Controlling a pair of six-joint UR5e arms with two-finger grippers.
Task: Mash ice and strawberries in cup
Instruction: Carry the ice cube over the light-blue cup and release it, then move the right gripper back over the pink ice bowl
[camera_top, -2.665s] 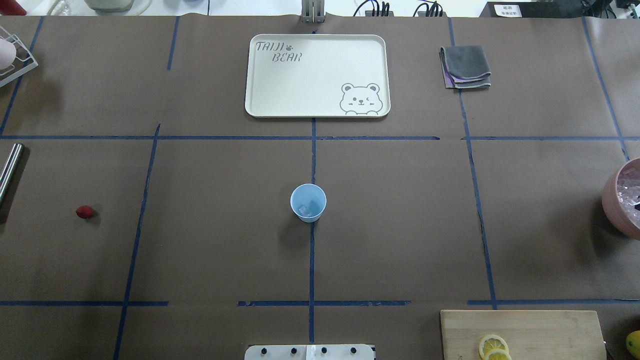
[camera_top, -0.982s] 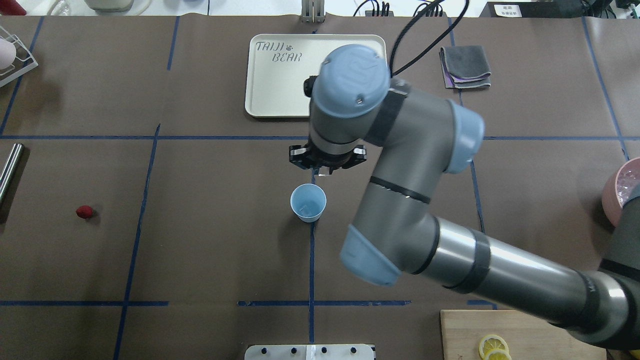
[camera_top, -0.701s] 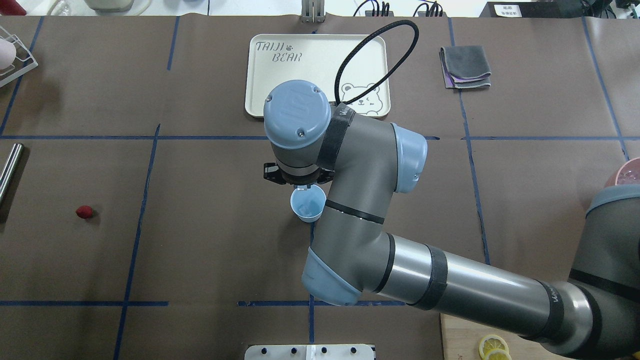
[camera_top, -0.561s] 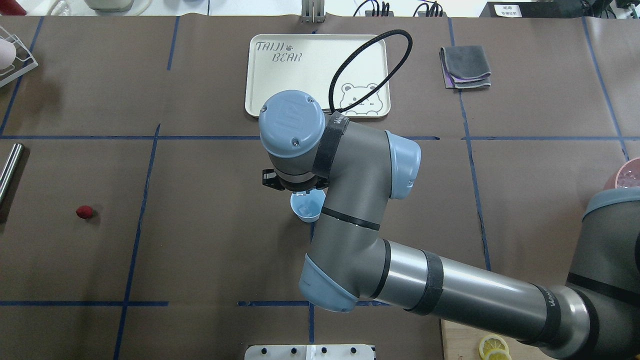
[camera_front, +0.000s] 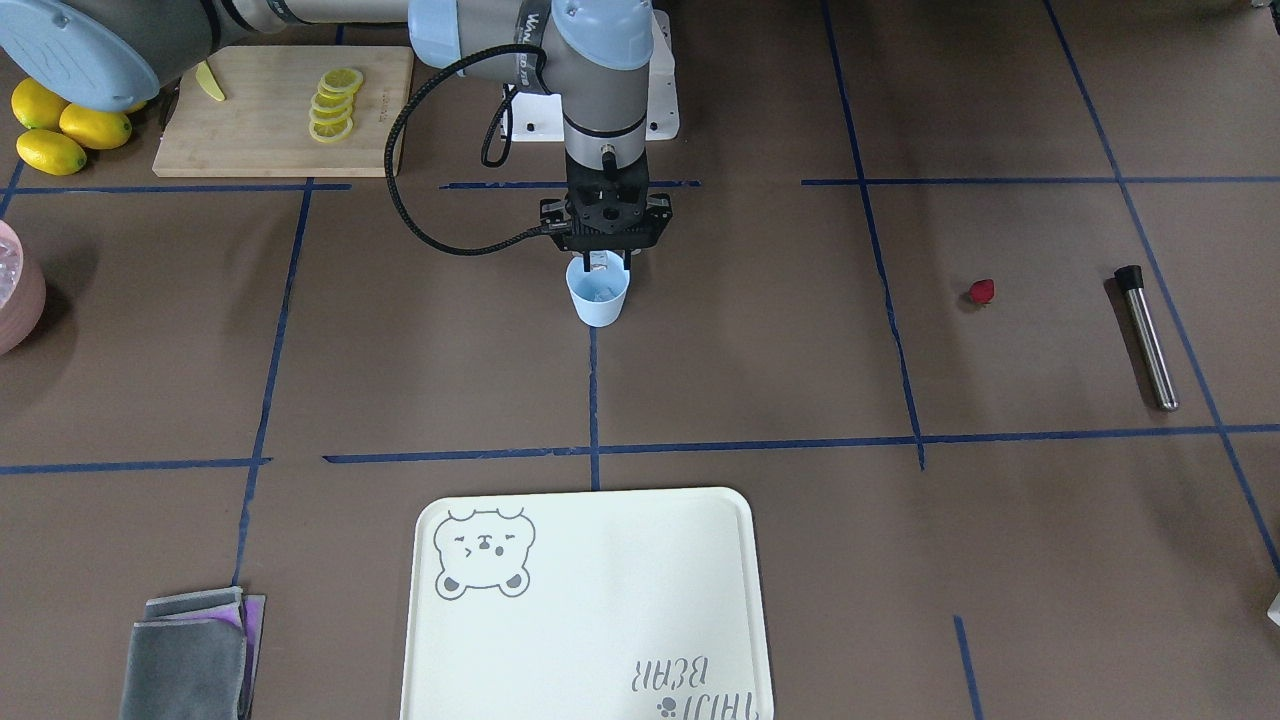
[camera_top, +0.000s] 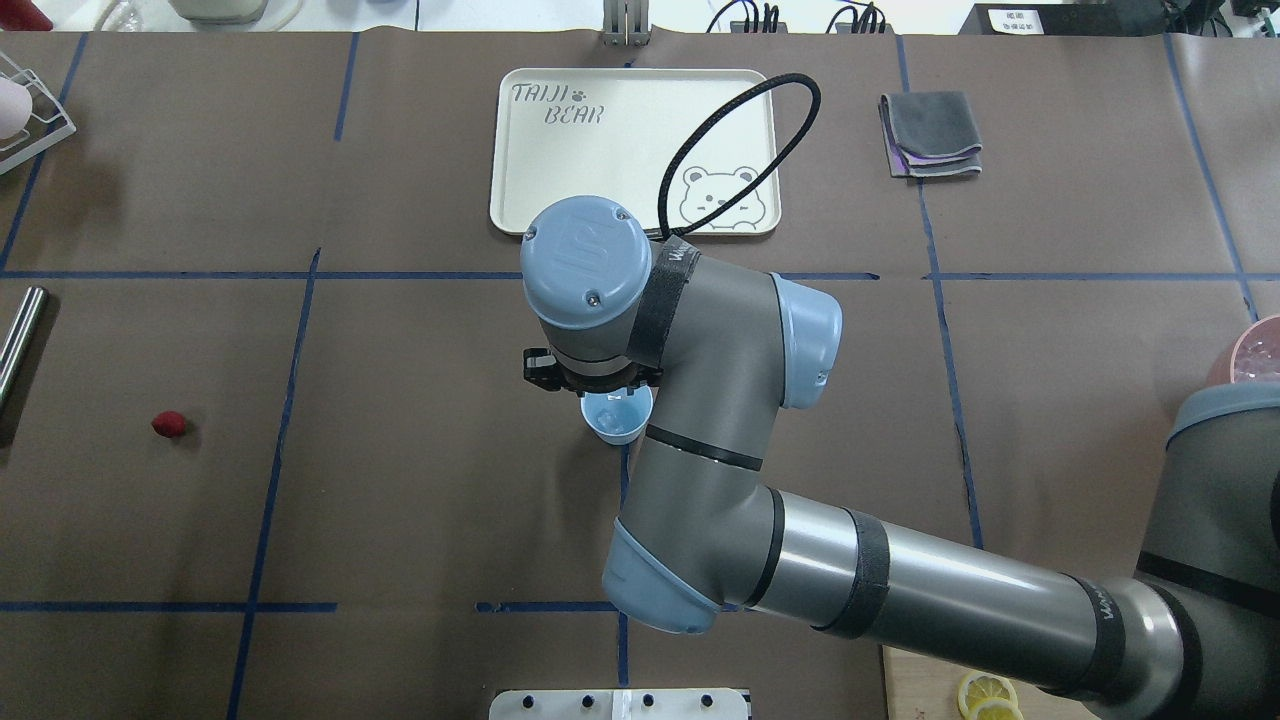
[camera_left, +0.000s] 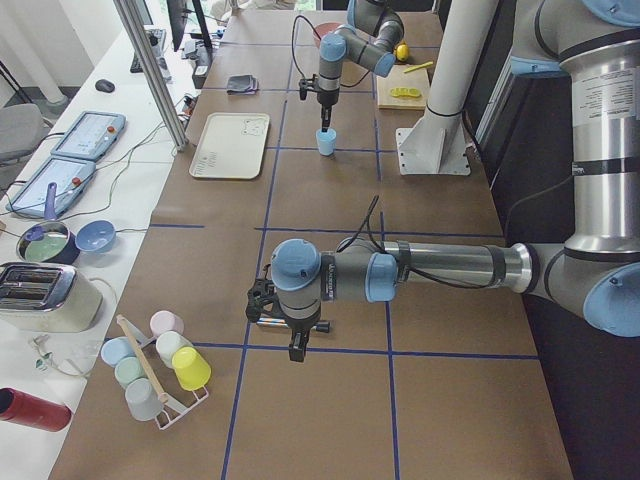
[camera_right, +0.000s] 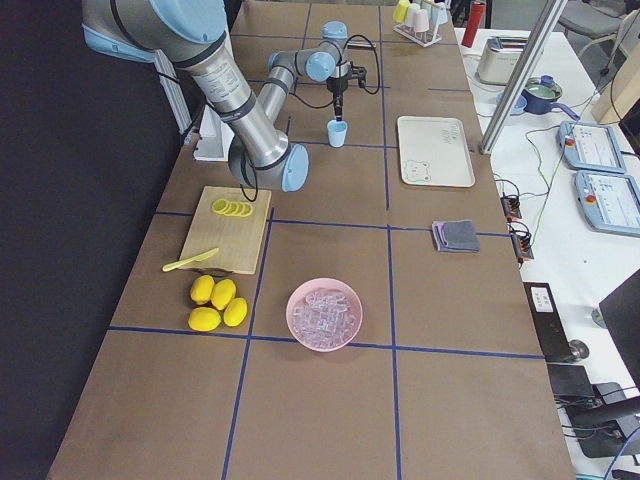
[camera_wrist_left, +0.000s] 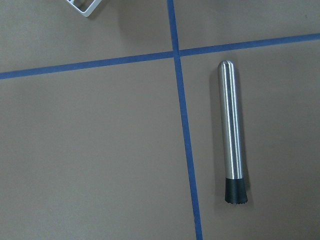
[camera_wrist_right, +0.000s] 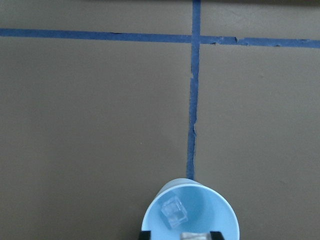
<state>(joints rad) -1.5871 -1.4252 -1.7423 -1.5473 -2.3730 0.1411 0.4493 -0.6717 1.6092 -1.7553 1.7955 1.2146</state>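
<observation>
grey arm tubes with pale blue joint caps, black bands, small cap screws, black gripper (camera_front: 604, 262), looped black braided cable (camera_top: 740, 140).

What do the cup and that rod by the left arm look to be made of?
The cup: likely thin plastic, with smooth, matte, uniform light-blue walls. The rod: apparently brushed metal, perhaps steel, with bright streaks along its silvery shaft; its black ribbed tip looks like rubber or plastic.

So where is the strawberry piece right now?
The strawberry lies on the table's left side in the overhead view, between the metal muddler and the cup, outside the cup.
</observation>
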